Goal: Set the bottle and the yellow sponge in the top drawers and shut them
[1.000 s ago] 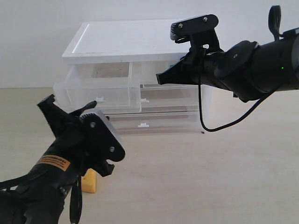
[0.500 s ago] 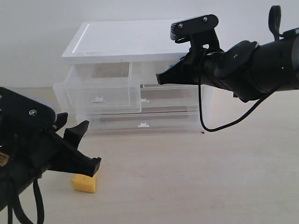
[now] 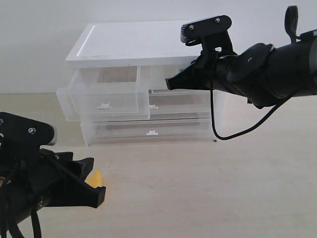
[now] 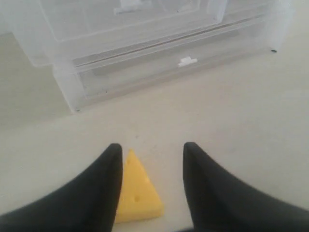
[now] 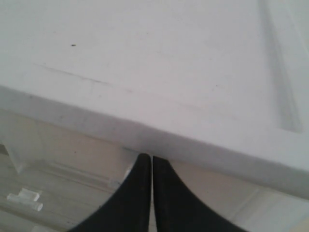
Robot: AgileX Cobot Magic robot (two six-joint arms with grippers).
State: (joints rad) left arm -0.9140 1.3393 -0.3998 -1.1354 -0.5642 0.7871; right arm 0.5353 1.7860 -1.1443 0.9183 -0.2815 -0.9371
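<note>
Exterior view: the cabinet (image 3: 129, 42) stands at the back of the table (image 3: 208, 188), its white top slab overhanging the drawer fronts.
Left side: the left top drawer (image 3: 104, 96) juts forward past the slab's front edge and over the full-width drawers (image 3: 148, 130) below, so its top is open to the air.
Right side: the right top drawer (image 3: 159, 74) sits back under the slab; whether it is fully in I cannot tell.
Right arm: the right gripper (image 5: 149, 157) has its fingers pressed together, tips just under the slab's front lip at that drawer.
Left arm: the left gripper (image 4: 152, 146) hangs low over the table with fingers spread apart, clamping nothing.
Cheese wedge: the yellow sponge (image 4: 137, 191) lies flat on the table beyond and below those fingers, apex toward the cabinet.
Free room: bare table runs from the sponge to the cabinet's foot and widely to the right.
</note>
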